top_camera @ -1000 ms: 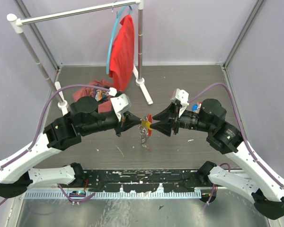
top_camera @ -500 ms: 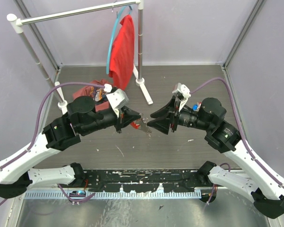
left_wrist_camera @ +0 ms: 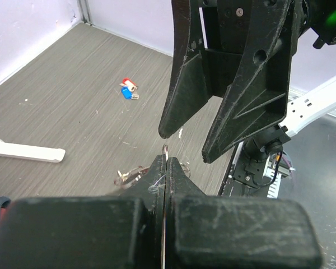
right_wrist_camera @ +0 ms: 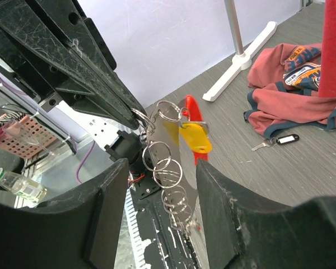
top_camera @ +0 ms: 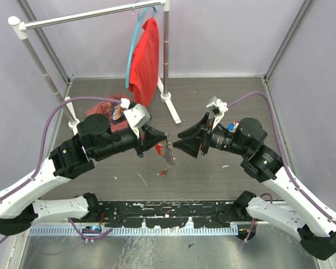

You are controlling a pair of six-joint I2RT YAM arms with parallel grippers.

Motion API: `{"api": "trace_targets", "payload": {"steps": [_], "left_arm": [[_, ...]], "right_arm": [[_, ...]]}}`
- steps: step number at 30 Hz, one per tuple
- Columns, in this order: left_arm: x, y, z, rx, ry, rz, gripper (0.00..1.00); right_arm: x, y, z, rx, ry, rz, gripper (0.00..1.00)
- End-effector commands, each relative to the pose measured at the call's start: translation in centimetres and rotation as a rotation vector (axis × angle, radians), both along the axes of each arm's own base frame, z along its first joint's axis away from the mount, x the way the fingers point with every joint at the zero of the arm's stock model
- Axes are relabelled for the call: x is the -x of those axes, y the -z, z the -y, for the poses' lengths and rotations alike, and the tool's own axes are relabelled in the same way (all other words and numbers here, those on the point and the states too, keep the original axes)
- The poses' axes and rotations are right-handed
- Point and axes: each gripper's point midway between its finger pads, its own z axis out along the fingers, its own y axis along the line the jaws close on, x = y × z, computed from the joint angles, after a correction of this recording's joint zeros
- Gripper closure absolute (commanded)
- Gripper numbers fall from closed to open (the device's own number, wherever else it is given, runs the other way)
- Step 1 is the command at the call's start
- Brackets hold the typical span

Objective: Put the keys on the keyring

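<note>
My left gripper is shut on the top of the keyring, a chain of thin silver rings hanging down over the table. In the right wrist view the keyring carries a yellow-headed key with a red strap behind it. My right gripper stands open just right of the chain, its fingers just short of the rings without touching them. Red and blue keys lie on the table beyond my right gripper. Only a sliver of ring shows above my left gripper.
A red garment hangs on a white rack at the back. Another heap of clothing lies on the table at the back left, with a key on a black fob beside it. A small red bit shows below the chain.
My right gripper has opened wider. The left gripper has shifted slightly left and back with the keyring, which now hangs from it alone.
</note>
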Motion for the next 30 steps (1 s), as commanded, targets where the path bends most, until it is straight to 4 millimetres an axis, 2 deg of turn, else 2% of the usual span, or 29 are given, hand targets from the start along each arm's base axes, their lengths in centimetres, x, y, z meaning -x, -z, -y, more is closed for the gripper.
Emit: {"api": "trace_targets", "payload": {"steps": [1,5,10,21,30], "left_arm": [[0.4,-3.0,-0.3,0.1,0.015,0.041,1.0],[0.9,-3.3,-0.1,0.11,0.041,0.046,1.0],[1.0,-3.6,-0.2,0.118,0.046,0.05,1.0],[0.9,-3.4,0.1,0.121,0.048,0.046,1.0],[1.0,-3.6,0.1,0.127,0.051,0.048,1.0]], "right_arm": [[0.3,-2.2,0.7,-0.024,0.012,0.109,0.45],[1.1,-2.5,0.0,-0.03,-0.059,0.112,0.46],[1.5,-1.4,-1.0,-0.02,-0.128,0.034,0.44],[2.1,-2.4,-0.9,-0.086,-0.139,0.009,0.49],[1.8,-1.9,-1.4,-0.086,-0.149,-0.013,0.53]]}}
